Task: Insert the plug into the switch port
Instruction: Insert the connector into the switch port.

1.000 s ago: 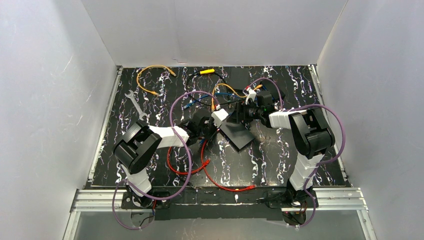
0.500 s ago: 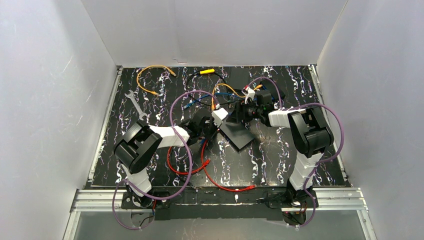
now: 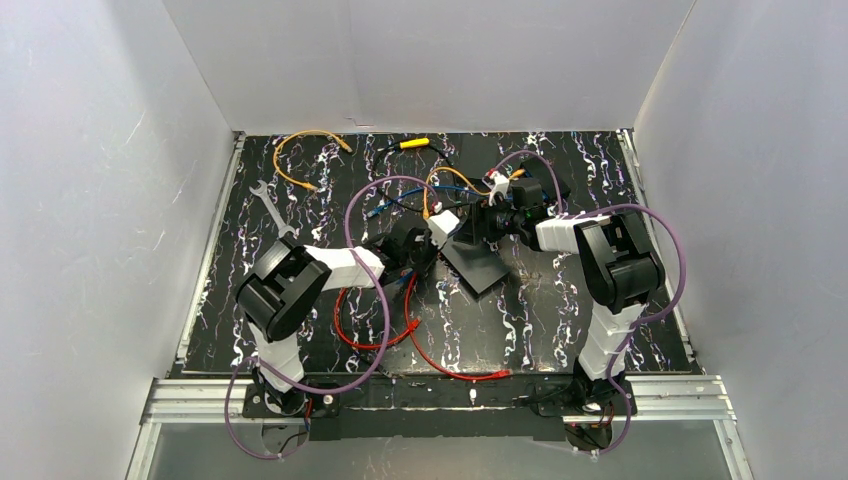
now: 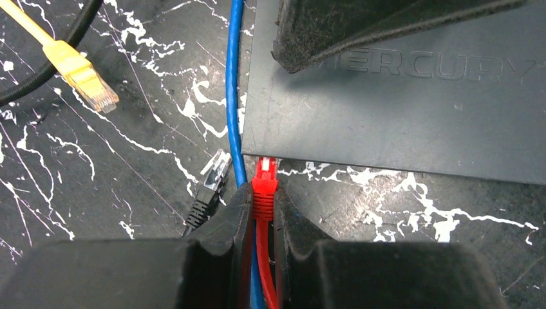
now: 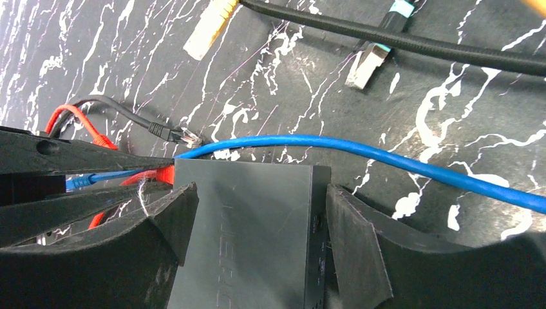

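My left gripper (image 4: 263, 193) is shut on the red plug (image 4: 264, 183), whose tip meets the near edge of the dark grey switch (image 4: 399, 109) by its left corner. No port shows. In the right wrist view the switch (image 5: 251, 225) sits between the fingers of my right gripper (image 5: 261, 193), one over its top face, the other beside its far long side. From above, the left gripper (image 3: 425, 245) and right gripper (image 3: 470, 228) meet over the tilted switch (image 3: 478, 268) at mid-table. The red cable (image 3: 400, 330) trails back toward me.
A blue cable (image 4: 235, 96) runs along the switch's left side, with a black plug (image 4: 209, 183) and a yellow plug (image 4: 84, 74) beside it. A wrench (image 3: 270, 210), an orange cable loop (image 3: 305, 150) and a yellow-handled tool (image 3: 413, 143) lie farther back.
My left arm has pushed forward and right, bringing the red plug up to the switch. The right gripper and switch have shifted slightly away from me.
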`<move>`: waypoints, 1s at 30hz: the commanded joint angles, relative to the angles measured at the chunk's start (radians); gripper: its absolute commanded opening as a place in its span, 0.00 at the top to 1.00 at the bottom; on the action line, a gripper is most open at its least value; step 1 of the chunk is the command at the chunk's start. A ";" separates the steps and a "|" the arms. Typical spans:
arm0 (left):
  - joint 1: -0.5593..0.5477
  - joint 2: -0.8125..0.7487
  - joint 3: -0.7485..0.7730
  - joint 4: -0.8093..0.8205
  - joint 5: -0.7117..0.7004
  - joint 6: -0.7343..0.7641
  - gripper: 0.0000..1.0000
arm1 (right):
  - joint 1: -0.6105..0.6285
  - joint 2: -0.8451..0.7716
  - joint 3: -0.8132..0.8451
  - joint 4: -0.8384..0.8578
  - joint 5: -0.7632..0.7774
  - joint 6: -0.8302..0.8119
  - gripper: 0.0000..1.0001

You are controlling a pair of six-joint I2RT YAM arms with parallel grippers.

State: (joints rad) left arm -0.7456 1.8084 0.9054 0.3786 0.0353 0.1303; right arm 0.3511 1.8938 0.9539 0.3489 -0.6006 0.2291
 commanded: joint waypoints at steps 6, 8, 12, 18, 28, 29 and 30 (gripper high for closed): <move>-0.018 0.033 0.139 0.307 0.099 -0.011 1.00 | 0.119 0.041 -0.008 -0.179 -0.318 0.063 0.22; -0.018 0.023 0.139 0.322 0.127 0.006 1.00 | 0.132 0.048 0.006 -0.211 -0.323 0.034 0.22; -0.019 -0.008 0.133 0.347 0.153 0.015 1.00 | 0.144 0.053 0.014 -0.223 -0.345 0.020 0.22; -0.019 -0.034 0.101 0.367 0.219 0.024 1.00 | 0.144 0.042 0.020 -0.251 -0.323 -0.013 0.23; -0.020 -0.057 -0.057 0.367 0.073 -0.035 1.00 | 0.082 -0.020 -0.002 -0.291 -0.026 -0.009 0.20; -0.020 -0.053 -0.061 0.367 0.059 -0.042 1.00 | 0.081 -0.027 -0.004 -0.291 -0.002 -0.012 0.20; -0.021 -0.047 -0.062 0.367 0.049 -0.044 1.00 | 0.080 -0.032 -0.005 -0.290 0.015 -0.013 0.20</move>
State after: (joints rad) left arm -0.7433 1.8118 0.8360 0.5335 0.0929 0.1154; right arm 0.3653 1.8847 0.9989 0.2386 -0.5251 0.1394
